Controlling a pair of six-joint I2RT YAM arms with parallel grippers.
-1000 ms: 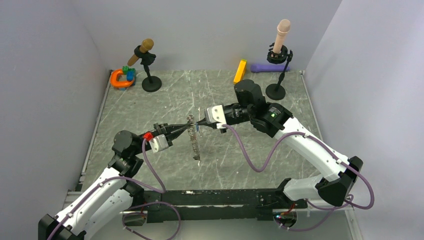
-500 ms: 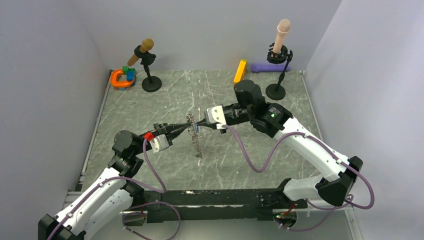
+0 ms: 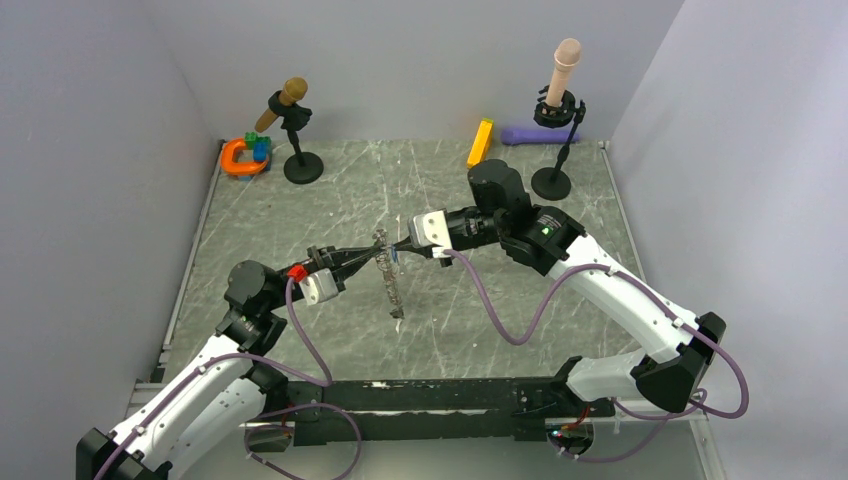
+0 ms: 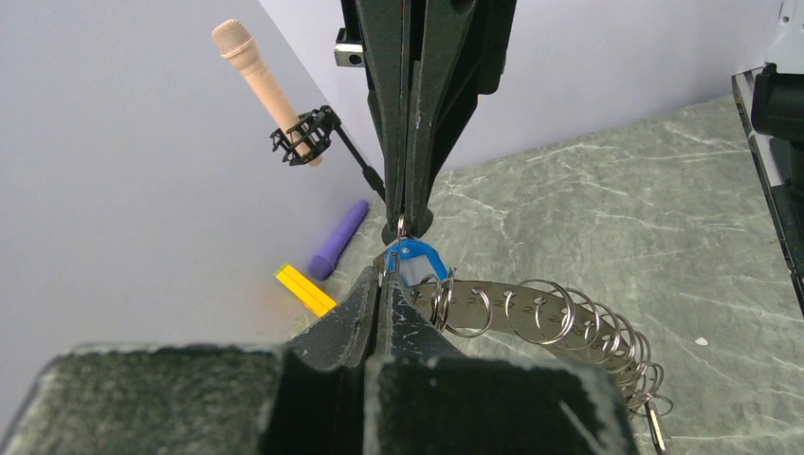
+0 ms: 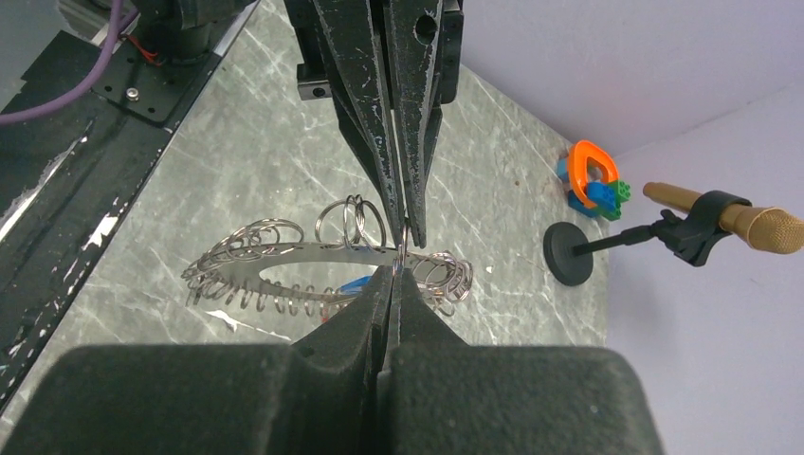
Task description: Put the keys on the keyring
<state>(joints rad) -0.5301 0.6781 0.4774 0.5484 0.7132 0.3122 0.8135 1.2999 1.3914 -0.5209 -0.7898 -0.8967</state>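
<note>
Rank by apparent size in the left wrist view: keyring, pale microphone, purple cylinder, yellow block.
1. keyring
2. pale microphone
3. purple cylinder and yellow block: too alike to separate

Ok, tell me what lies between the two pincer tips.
A blue key against the keyring's looped rim; the left wrist view shows it.

my left gripper (image 4: pixel 383 284) pinched tight on keyring (image 4: pixel 531 311) rim. blue key (image 4: pixel 411 262) right at tips. right gripper (image 4: pixel 405 218) closed too, coming in from the right, tips nearly meeting mine.

No legible text or labels except small numbers on the keyring.
</note>
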